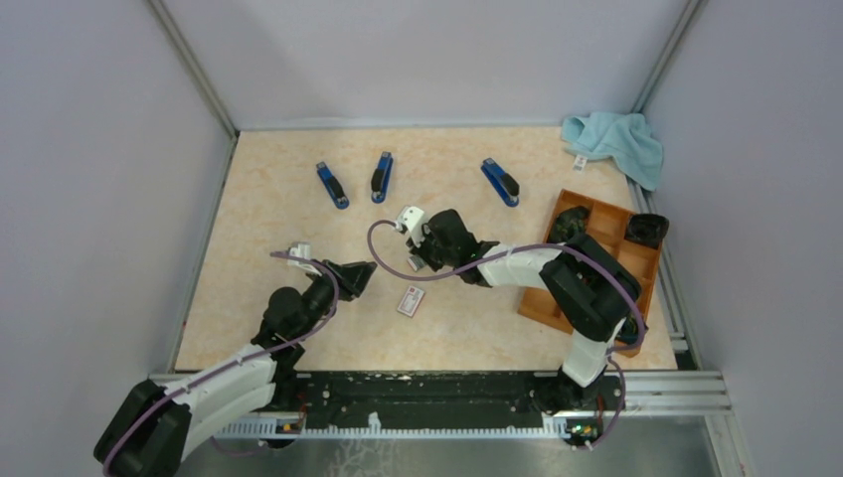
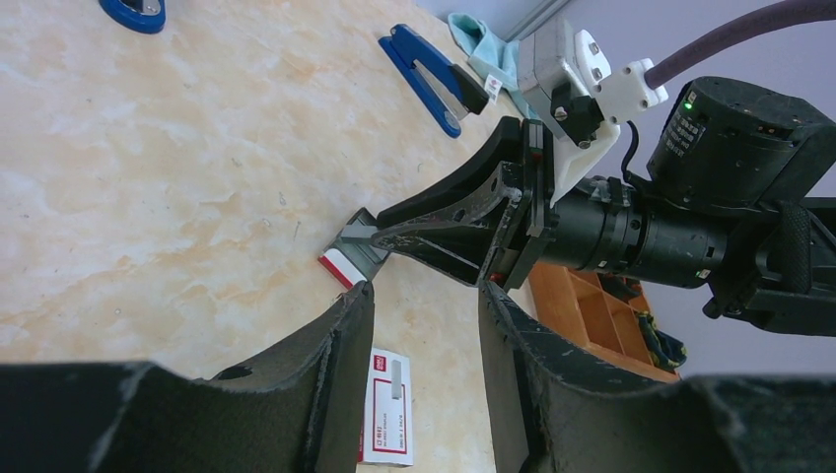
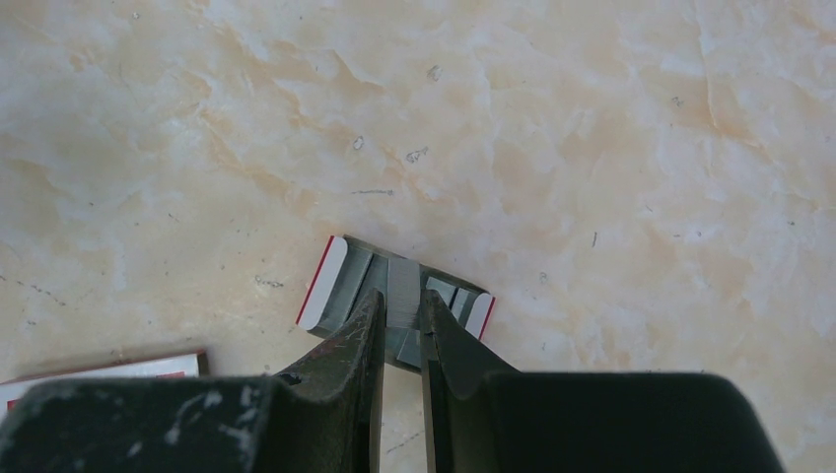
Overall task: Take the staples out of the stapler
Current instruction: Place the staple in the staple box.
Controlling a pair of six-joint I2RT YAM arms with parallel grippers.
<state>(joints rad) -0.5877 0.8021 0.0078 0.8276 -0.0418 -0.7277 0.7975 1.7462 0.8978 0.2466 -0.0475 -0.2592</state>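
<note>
Right hand (image 3: 402, 307), apparently pinching staples (image 3: 403, 284)

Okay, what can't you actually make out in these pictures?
Right wrist view: the lower end of the staples, hidden between the right fingers.
Left wrist view: the print on the box, too small to read.
Top view: part of the tray, covered by the right arm.
</note>
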